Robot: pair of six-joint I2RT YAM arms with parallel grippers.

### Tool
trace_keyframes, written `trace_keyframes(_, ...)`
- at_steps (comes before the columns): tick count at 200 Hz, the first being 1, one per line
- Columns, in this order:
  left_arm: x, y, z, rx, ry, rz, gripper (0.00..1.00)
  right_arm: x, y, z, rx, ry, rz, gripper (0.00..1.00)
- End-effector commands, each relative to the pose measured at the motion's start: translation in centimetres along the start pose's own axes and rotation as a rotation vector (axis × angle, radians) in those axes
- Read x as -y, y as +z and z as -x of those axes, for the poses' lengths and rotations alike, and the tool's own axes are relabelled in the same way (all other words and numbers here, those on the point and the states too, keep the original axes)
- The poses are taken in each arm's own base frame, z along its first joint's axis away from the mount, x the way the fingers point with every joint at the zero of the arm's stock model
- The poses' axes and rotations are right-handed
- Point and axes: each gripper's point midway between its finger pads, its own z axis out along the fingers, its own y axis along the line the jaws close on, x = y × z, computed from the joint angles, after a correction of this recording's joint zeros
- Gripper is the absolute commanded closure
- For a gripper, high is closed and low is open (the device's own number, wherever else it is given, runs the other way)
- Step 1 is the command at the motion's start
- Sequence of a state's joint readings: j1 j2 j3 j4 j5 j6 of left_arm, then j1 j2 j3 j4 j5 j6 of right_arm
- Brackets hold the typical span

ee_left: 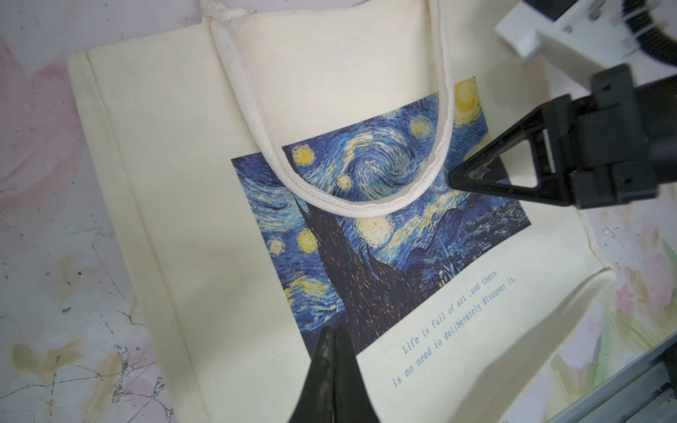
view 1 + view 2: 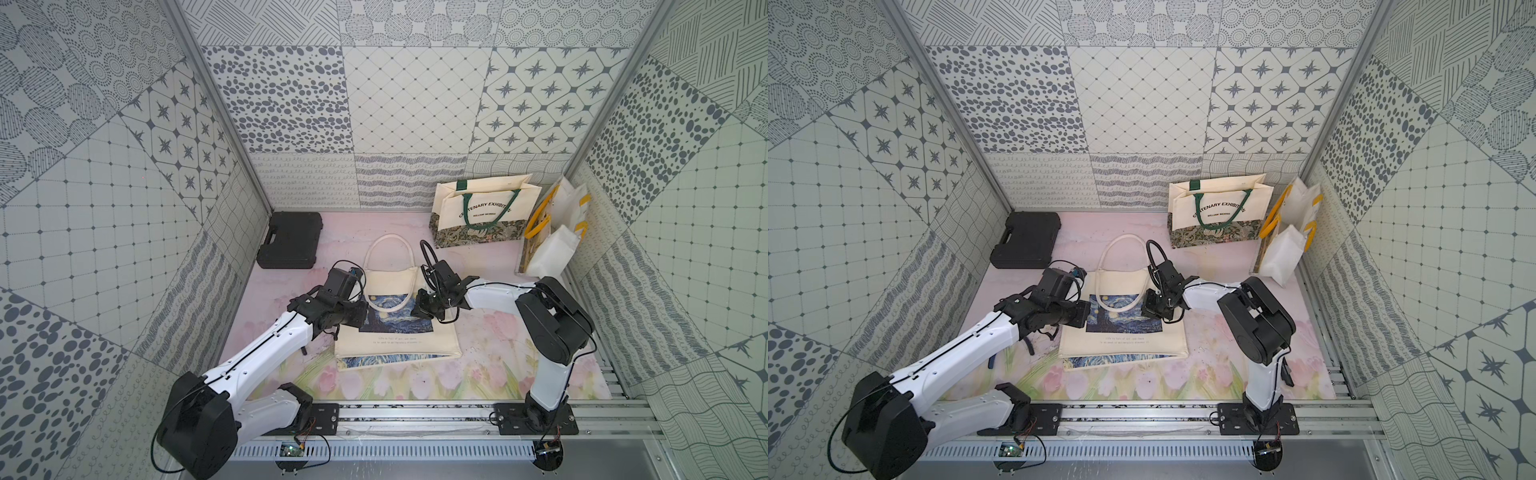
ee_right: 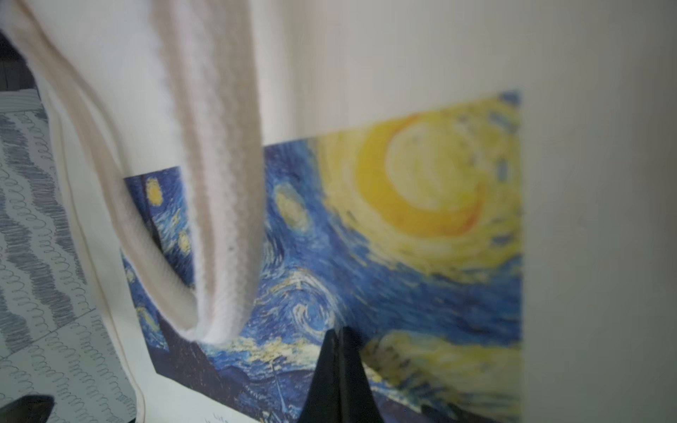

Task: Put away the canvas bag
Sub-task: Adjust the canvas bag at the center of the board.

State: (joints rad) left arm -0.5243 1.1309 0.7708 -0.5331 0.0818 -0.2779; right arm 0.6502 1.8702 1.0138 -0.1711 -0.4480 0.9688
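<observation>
The cream canvas bag (image 2: 397, 336) (image 2: 1121, 338) with a blue starry-night print lies flat in the middle of the table. One handle (image 2: 388, 239) loops away toward the back. The other handle (image 1: 351, 208) (image 3: 219, 219) lies folded over the print. My left gripper (image 1: 333, 329) (image 2: 365, 311) is shut at the print's left edge, its tips well above the fabric with nothing between them. My right gripper (image 3: 339, 331) (image 1: 452, 179) (image 2: 417, 309) is shut too, its tips low over the print's right part beside the folded handle. Whether the right gripper touches the cloth is unclear.
A black hard case (image 2: 291, 239) lies at the back left. A cream tote with green handles (image 2: 482, 212) stands at the back right. Beside it, white bags with yellow handles (image 2: 548, 245) lean against the right wall. The metal rail (image 2: 415, 415) runs along the front.
</observation>
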Motion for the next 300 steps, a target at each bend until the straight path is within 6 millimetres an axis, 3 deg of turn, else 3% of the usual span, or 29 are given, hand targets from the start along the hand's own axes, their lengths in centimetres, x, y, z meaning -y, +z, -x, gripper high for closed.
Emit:
trace_keyframes(1, -0.1, -0.3, 0.6, 0.049, -0.044, 0.012, 1.00, -2.6, 0.6, 2.5, 0.121, 0.074, 0.121, 1.00)
trace_keyframes(43, -0.2, -0.3, 0.1, 0.055, -0.055, 0.012, 1.00, -1.6, 2.3, 3.6, 0.196, 0.200, 0.228, 1.00)
trace_keyframes(85, -0.1, -0.3, 0.1, 0.053, -0.052, 0.009, 1.00, -2.9, 2.5, 5.2, 0.319, 0.274, 0.500, 1.00)
trace_keyframes(112, -0.1, -0.3, 0.1, 0.052, -0.052, 0.009, 1.00, -6.4, 1.3, 6.6, 0.349, 0.249, 0.640, 1.00)
trace_keyframes(145, 0.0, -0.5, 0.3, 0.055, -0.051, 0.011, 1.00, -14.4, -4.5, 11.9, 0.382, 0.130, 0.655, 1.00)
trace_keyframes(167, 0.1, -0.8, 0.4, 0.058, -0.053, 0.009, 1.00, -16.3, -6.8, 13.1, 0.389, 0.053, 0.571, 1.00)
trace_keyframes(189, 0.0, -1.4, 0.6, 0.074, -0.053, 0.011, 1.00, -15.0, -6.4, 11.1, 0.331, 0.021, 0.535, 1.00)
trace_keyframes(209, 0.1, -1.4, 0.4, 0.076, -0.056, 0.000, 1.00, -11.4, -5.8, 8.1, 0.287, -0.015, 0.440, 1.00)
trace_keyframes(236, 0.5, -1.1, -0.2, 0.027, -0.057, -0.010, 1.00, -7.3, -6.3, 3.2, 0.210, -0.169, 0.159, 1.00)
trace_keyframes(274, 0.5, -0.8, -1.2, -0.058, -0.074, 0.034, 1.00, -4.5, -8.6, -2.0, 0.145, -0.340, -0.133, 1.00)
trace_keyframes(300, 2.1, -1.4, -2.4, -0.086, -0.020, 0.030, 1.00, -3.1, -7.3, -6.1, -0.003, -0.404, -0.201, 1.00)
